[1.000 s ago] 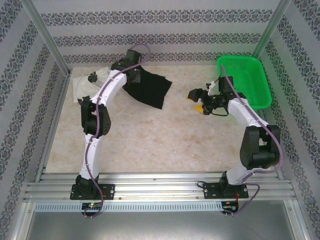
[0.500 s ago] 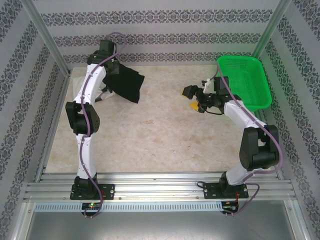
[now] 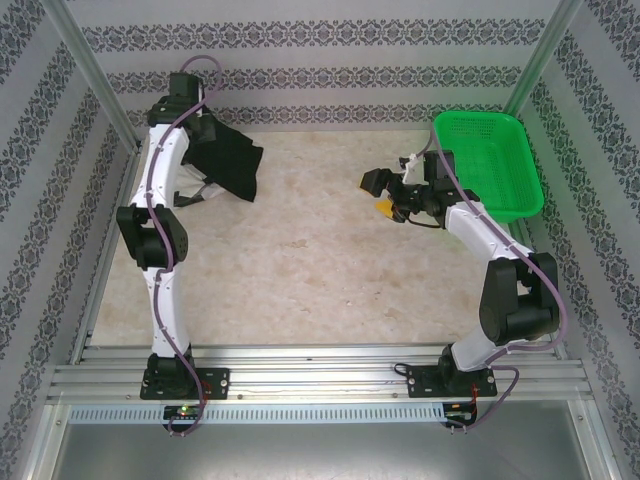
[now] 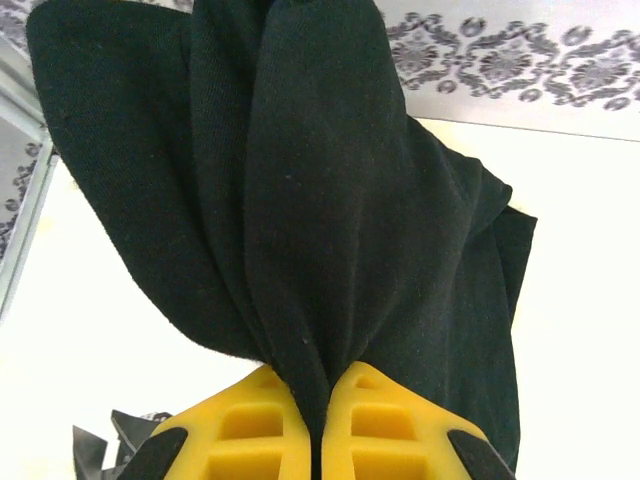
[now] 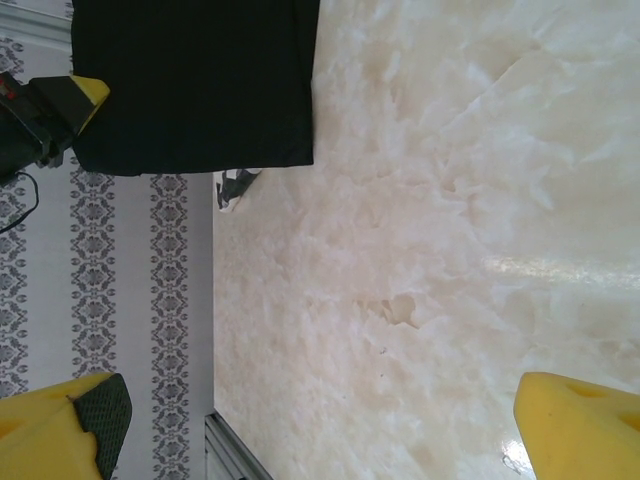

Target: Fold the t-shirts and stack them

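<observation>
A pale marbled table sits between patterned grey-and-white walls, with the arm bases at 6 o'clock.

Against the picture a second ago, the left arm has swung further out toward the 10 o'clock corner. It has carried the black t-shirt with it, away from the middle of the far edge. The left gripper is raised near the back wall. In the left wrist view its yellow fingers are pressed together on a bunched fold of the black t-shirt, which hangs in thick pleats with its lower hem on the table.

The white t-shirt, partly in view a second ago, is now mostly covered by the arm and the black cloth. A small crumpled edge shows at 9 o'clock of the black one, and the right wrist view shows a scrap of it under the dark hem.

The right gripper has eased slightly toward 11 o'clock and hovers over bare table at about 1 o'clock of centre. Its jaws are spread wide on nothing.

A green mesh basket stands in the 2 o'clock corner, just behind the right forearm.
</observation>
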Available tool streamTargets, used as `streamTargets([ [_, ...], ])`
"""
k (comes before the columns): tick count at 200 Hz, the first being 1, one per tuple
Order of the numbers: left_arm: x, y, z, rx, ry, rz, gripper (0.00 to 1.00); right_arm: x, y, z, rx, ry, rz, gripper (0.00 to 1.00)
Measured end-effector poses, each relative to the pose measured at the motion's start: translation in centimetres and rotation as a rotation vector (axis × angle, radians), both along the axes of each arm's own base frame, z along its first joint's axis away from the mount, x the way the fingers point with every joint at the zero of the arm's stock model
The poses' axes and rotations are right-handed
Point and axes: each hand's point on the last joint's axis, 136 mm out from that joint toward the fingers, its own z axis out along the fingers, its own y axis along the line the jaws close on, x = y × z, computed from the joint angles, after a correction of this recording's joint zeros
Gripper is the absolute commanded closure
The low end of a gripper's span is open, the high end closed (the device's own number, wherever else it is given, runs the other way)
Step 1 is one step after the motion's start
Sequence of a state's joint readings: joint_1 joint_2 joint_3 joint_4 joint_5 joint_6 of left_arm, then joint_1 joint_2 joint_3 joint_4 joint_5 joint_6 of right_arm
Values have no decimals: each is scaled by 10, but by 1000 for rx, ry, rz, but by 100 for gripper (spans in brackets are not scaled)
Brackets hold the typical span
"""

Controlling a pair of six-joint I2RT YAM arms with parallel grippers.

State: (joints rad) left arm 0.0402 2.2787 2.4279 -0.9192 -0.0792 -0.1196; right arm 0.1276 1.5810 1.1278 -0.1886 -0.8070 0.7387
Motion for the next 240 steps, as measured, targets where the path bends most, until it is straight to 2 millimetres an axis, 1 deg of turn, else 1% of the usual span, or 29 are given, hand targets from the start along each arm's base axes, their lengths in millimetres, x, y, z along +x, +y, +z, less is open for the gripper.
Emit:
streamTargets([
  [68,-10,49,2,-11,1,88,100,-1,7,2,7,2,4,2],
  [104,-22,75,-10,-40,32,141,100,-1,9,0,2,4,5,2],
  [179,-55,126,-75,-134,131,282,100,-4,17,-2,-16,11,11,2],
  [215,-70,148,-98,-175,135,345,100,-4,22,3,-30,7,13,2],
  [240,-75,159,-113,-188,132,373,100,-5,27,4,-39,5,21,2],
])
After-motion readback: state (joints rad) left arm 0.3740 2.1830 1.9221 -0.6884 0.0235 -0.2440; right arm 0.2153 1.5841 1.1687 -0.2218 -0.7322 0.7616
